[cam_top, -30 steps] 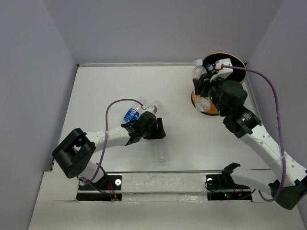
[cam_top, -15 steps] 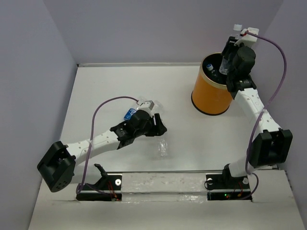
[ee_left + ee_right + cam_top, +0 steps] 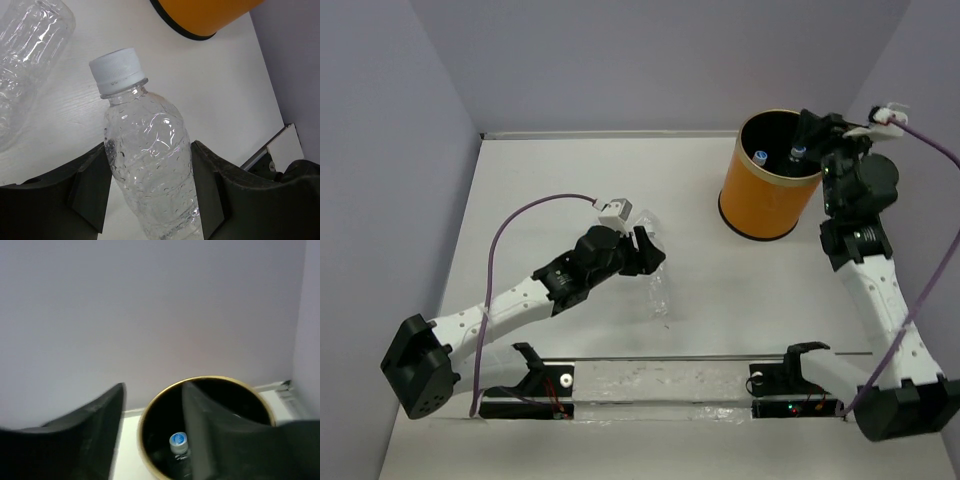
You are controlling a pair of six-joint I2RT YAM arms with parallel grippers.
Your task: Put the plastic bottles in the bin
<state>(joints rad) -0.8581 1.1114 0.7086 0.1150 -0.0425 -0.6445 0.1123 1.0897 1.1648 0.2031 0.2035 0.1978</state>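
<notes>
1. Clear, crinkled plastic gives under pressure. The left gripper [image 3: 150, 187] is clamped across the body of the white-capped bottle [image 3: 145, 145] and should keep that squeeze firm. The thin wall could buckle and slip out if the grip slackens.
2. The step in hand looks like carrying this bottle to the bin [image 3: 770, 195]. It should rise first, so that its base does not drag into the second bottle [image 3: 660, 300] lying on the table [image 3: 520, 200] just beside it.
3. The bin is tall, so height matters more than aim. The bottle needs to pass above the gold rim and be well inside the wide mouth before release.
4. The right gripper [image 3: 153, 385] hangs over the bin's mouth, jaws apart and empty. It should move aside, or the two arms may meet there.
5. The held bottle sits between the left fingers [image 3: 92, 192], cap pointing away from the wrist. The bin stands well apart from it, towards the far right corner. A blue-capped bottle [image 3: 178, 441] inside lies beneath the right gripper.
</notes>
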